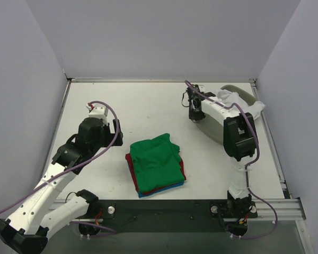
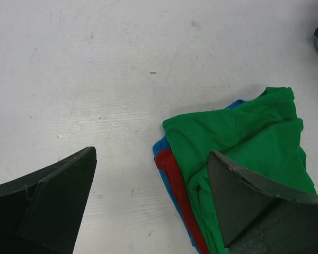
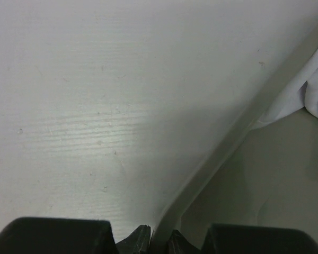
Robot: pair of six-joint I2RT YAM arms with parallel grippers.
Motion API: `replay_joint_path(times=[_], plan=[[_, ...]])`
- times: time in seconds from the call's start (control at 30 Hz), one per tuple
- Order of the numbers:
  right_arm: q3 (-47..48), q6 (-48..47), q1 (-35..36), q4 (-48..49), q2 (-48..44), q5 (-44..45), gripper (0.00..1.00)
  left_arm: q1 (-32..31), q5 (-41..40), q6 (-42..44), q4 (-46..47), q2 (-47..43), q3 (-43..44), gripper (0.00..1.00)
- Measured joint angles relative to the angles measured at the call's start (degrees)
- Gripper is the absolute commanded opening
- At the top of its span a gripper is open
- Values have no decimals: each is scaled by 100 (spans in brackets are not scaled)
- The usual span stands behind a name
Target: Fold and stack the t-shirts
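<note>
White tee (image 1: 234, 99) lies bunched in the tray (image 1: 248, 93), and the right arm hides much of the tray from above. The right gripper (image 3: 159, 241) sits at the tray's left rim, jaws narrow, seemingly pinching it. Well left of the tray, 3 folded shirts lie stacked: green tee (image 1: 158, 161) on red tee (image 2: 172, 170) on blue tee (image 2: 160, 146). The left gripper (image 2: 152, 153) gapes wide beside them.

A white worktop (image 1: 148, 106), faintly grained and flecked with small scuffs, is boxed in by three plain pale walls with a lavender-grey tint: a back wall (image 1: 164, 37), a left wall (image 1: 21, 95) and a right wall (image 1: 302, 106). The light is soft and even, casting only faint shadows. A ribbed metal rail (image 1: 278, 203) runs along the near edge, next to a dark strip (image 1: 164, 211).
</note>
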Motion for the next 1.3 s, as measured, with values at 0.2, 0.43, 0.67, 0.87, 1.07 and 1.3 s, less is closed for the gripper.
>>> replay_joint_path(times=[0.2,0.43,0.67,0.87,1.07,1.3], plan=[[-592,-238,201,109,-382,254,0,0,55,4,0,15,0,95],[-1567,-647,461,15,-1119,142,0,35,129,2,2,15,0,95],[-2387,-909,616,-133,-1770,79,0,42,238,2,2,15,0,95],[-2601,-894,632,-385,-1954,201,0,42,280,2,2,15,0,95],[-2835,-765,756,-586,-2201,369,45,42,282,2,2,15,-2,95],[-2691,-501,1248,-1178,-2739,485,76,44,302,2,15,15,-20,95]])
